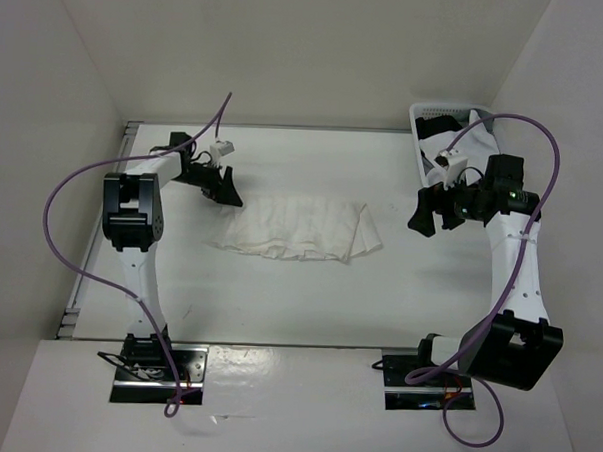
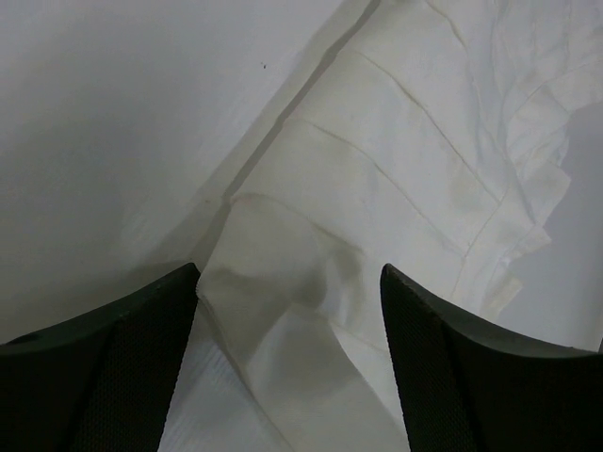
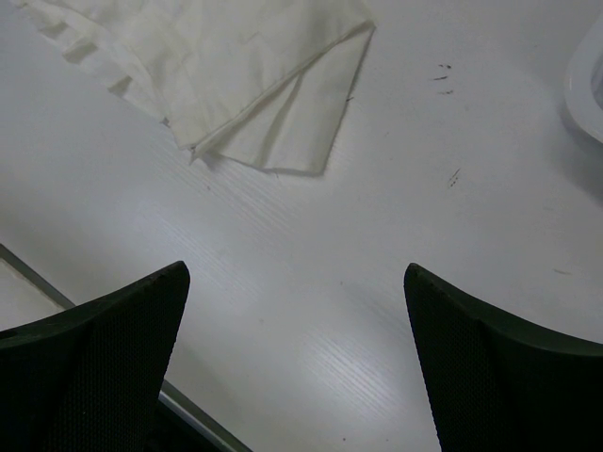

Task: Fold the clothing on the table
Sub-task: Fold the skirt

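White matte table [image 1: 278, 305], pleated clothing [image 1: 296, 229] lying mid-surface, plain white walls [image 1: 289, 45]

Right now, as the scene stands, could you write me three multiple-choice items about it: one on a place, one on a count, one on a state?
1. Where does the white pleated thin-fabric garment lie?
A. On the floor
B. On the matte white table, near its middle
C. Hanging from a gripper

2. How many grippers are above the garment?
A. None
B. One
C. Two

3. How does the black two-finger right gripper stand?
A. Shut on the garment
B. Shut, empty
C. Open, empty

Key:
1 B: the top view shows it lying on the tabletop.
2 B: only the black left gripper has fabric beneath its fingers.
3 C: its fingers stand wide apart over bare table.
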Robot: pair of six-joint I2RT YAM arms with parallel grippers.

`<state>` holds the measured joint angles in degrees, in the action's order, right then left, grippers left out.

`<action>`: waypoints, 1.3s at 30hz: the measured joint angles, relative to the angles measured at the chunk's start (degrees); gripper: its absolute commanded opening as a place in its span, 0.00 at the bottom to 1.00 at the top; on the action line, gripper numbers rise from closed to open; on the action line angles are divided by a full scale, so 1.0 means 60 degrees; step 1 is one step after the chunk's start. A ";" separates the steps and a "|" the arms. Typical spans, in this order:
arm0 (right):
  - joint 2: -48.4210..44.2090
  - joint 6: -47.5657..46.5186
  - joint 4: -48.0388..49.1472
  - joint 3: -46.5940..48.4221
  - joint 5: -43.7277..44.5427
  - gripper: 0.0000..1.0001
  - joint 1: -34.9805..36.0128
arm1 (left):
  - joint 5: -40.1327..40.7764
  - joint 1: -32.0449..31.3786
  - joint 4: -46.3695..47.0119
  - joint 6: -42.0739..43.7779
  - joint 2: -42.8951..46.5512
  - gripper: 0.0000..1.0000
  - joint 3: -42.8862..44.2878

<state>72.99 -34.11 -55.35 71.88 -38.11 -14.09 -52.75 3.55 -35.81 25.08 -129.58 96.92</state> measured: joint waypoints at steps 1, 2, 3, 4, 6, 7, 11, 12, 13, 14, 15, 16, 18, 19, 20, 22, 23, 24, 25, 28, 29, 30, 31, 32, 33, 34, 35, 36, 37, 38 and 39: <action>0.0000 0.0004 0.0000 0.0000 -0.0007 0.99 0.0000 | 0.0000 -0.0004 0.0015 -0.0004 -0.0018 0.79 0.0011; 0.0000 0.0004 0.0000 0.0000 -0.0018 0.99 0.0000 | 0.0007 0.0000 0.0033 -0.0011 -0.0040 0.69 0.0022; 0.0000 0.0015 0.0000 0.0000 -0.0022 0.99 0.0000 | 0.0044 0.0000 0.0047 -0.0029 -0.0069 0.63 0.0040; 0.0000 0.0033 0.0000 0.0000 -0.0022 0.99 0.0000 | 0.0076 0.0000 0.0062 -0.0066 -0.0117 0.55 0.0047; 0.0000 0.0040 0.0000 0.0000 -0.0029 0.99 0.0000 | 0.0164 0.0000 0.0091 -0.0113 -0.0211 0.34 0.0055; 0.0000 0.0040 0.0000 -0.0004 -0.0036 0.99 0.0000 | 0.0138 -0.0004 0.0087 -0.0229 -0.0255 0.27 0.0058; 0.0007 0.0044 -0.0007 -0.0055 -0.0051 0.99 0.0000 | 0.0273 -0.0047 0.0069 -0.0335 -0.0379 0.03 0.0055; 0.0011 0.0047 -0.0007 -0.0055 -0.0055 0.99 0.0000 | 0.0251 -0.0066 0.0062 -0.0419 -0.0390 0.00 0.0055; 0.0011 0.0047 -0.0004 -0.0055 -0.0055 0.99 0.0000 | 0.0266 -0.0080 0.0062 -0.0495 -0.0386 0.00 0.0055; 0.0018 0.0047 -0.0004 -0.0055 -0.0055 0.99 0.0000 | 0.0288 -0.0095 0.0113 -0.0561 -0.0368 0.00 0.0018; 0.0025 0.0051 -0.0004 -0.0055 -0.0055 0.99 0.0000 | 0.0317 -0.0109 0.0186 -0.0710 -0.0321 0.00 -0.0051; 0.0051 0.0066 -0.0004 -0.0055 -0.0066 0.99 0.0000 | 0.0364 -0.0124 0.0259 -0.0816 -0.0270 0.00 -0.0135; 0.0124 0.0073 0.0000 -0.0055 -0.0109 0.99 0.0000 | 0.0514 -0.0153 0.0350 -0.1100 -0.0149 0.00 -0.0284; 0.0186 0.0087 0.0000 -0.0055 -0.0120 0.99 0.0004 | 0.0579 -0.0160 0.0444 -0.1257 -0.0091 0.00 -0.0372; 0.0266 0.0109 0.0007 -0.0055 -0.0120 0.99 0.0029 | 0.0627 -0.0138 0.0557 -0.1475 -0.0033 0.00 -0.0481; 0.0506 0.0193 0.0025 -0.0055 -0.0073 0.99 0.0160 | 0.0747 -0.0087 0.0794 -0.1869 0.0142 0.00 -0.0754; 0.0685 0.0240 0.0062 -0.0055 -0.0040 0.99 0.0259 | 0.0809 -0.0036 0.0933 -0.2113 0.0251 0.00 -0.0929; 0.0885 0.0299 0.0117 -0.0051 -0.0029 0.99 0.0375 | 0.0925 0.0036 0.1093 -0.2346 0.0390 0.00 -0.1147; 0.1089 0.0375 0.0168 -0.0051 -0.0015 0.99 0.0470 | 0.1089 0.0124 0.1209 -0.2575 0.0543 0.00 -0.1373; 0.1945 0.0594 0.0404 -0.0007 0.0000 0.99 0.0783 | 0.1767 0.0404 0.1603 -0.3257 0.1151 0.00 -0.2146; 0.2255 0.0637 0.0452 0.0044 0.0011 0.99 0.0892 | 0.1985 0.0466 0.1694 -0.3417 0.1348 0.00 -0.2346; 0.2623 0.0703 0.0466 0.0168 0.0004 0.99 0.1042 | 0.2222 0.0550 0.1763 -0.3555 0.1555 0.00 -0.2532; 0.2998 0.0750 0.0532 0.0310 0.0011 0.99 0.1213 | 0.2422 0.0619 0.1829 -0.3727 0.1719 0.00 -0.2659; 0.3333 0.0787 0.0543 0.0488 0.0015 0.99 0.1373 | 0.2583 0.0667 0.1902 -0.3799 0.1851 0.00 -0.2747; 0.3712 0.0801 0.0565 0.0721 0.0004 0.99 0.1555 | 0.2769 0.0714 0.2007 -0.3934 0.1978 0.00 -0.2845; 0.4105 0.0827 0.0576 0.1020 -0.0007 0.99 0.1767 | 0.2932 0.0747 0.2069 -0.4029 0.2091 0.00 -0.2932; 0.4488 0.0852 0.0612 0.1322 -0.0011 0.99 0.1974 | 0.3049 0.0772 0.2098 -0.4105 0.2160 0.00 -0.2969; 0.4860 0.0863 0.0616 0.1621 -0.0051 0.99 0.2167 | 0.3140 0.0801 0.2116 -0.4204 0.2186 0.00 -0.2980; 0.5224 0.0878 0.0616 0.1938 -0.0084 0.99 0.2368 | 0.3235 0.0820 0.2127 -0.4251 0.2193 0.00 -0.2980; 0.5566 0.0892 0.0608 0.2244 -0.0124 0.99 0.2539 | 0.3308 0.0841 0.2127 -0.4269 0.2193 0.00 -0.2976; 0.5916 0.0896 0.0619 0.2539 -0.0186 0.99 0.2670 | 0.3362 0.0852 0.2102 -0.4291 0.2189 0.00 -0.2980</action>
<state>108.49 -28.73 -51.64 87.11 -39.22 1.93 -32.58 8.67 -23.20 -0.67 -116.44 79.05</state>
